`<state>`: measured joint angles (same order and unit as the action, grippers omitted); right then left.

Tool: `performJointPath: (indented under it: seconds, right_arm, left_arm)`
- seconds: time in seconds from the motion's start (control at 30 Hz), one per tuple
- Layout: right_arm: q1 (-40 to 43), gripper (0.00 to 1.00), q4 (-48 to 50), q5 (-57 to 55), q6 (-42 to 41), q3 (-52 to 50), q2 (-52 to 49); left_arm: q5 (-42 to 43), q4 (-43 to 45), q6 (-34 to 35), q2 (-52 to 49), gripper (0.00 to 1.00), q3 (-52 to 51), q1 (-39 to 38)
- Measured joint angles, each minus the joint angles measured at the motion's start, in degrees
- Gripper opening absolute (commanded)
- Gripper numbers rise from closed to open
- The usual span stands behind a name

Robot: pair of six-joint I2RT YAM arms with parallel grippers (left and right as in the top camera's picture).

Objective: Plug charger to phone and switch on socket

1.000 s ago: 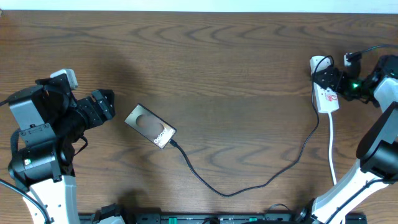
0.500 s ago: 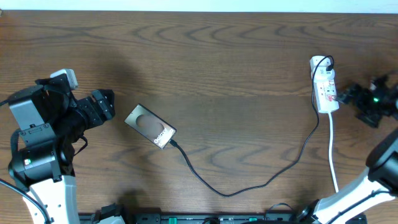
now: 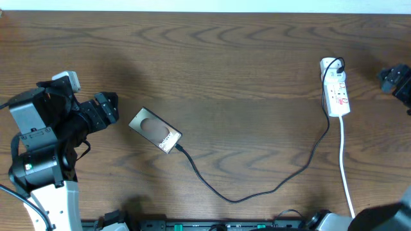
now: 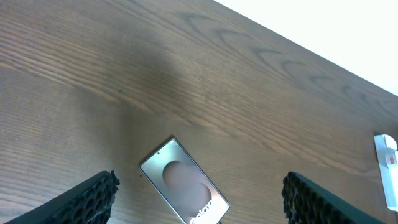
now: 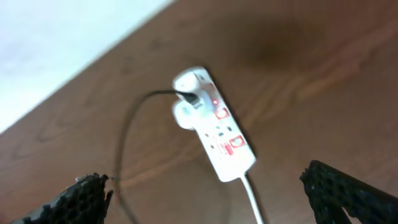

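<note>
Socket (image 3: 335, 95) lay well clear ahead of the right gripper (image 3: 393, 78), which had pulled back with jaws apart and empty, suggesting it was switched on; the charger (image 3: 257, 186) already met the phone (image 3: 155, 130).

My black two-finger left gripper (image 3: 108, 108) points inward, jaws wide apart; my black right gripper (image 3: 393, 77) is spread wide too, holding nothing.

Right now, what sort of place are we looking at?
Likely an indoor test bench, lab or office, can't tell which: a wood-grain table carrying staged props, a phone, a black charger cable and a white power strip.
</note>
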<state>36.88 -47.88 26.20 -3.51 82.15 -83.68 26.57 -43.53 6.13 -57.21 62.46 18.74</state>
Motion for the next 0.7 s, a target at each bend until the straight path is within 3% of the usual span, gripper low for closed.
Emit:
performJointPath:
  seconds: [0.7]
  right_arm:
    - [-0.3,0.99,-1.9,0.3,-0.2,0.0,1.8]
  left_arm:
    - [0.0,0.0,0.0,0.0,0.86,0.0,0.0]
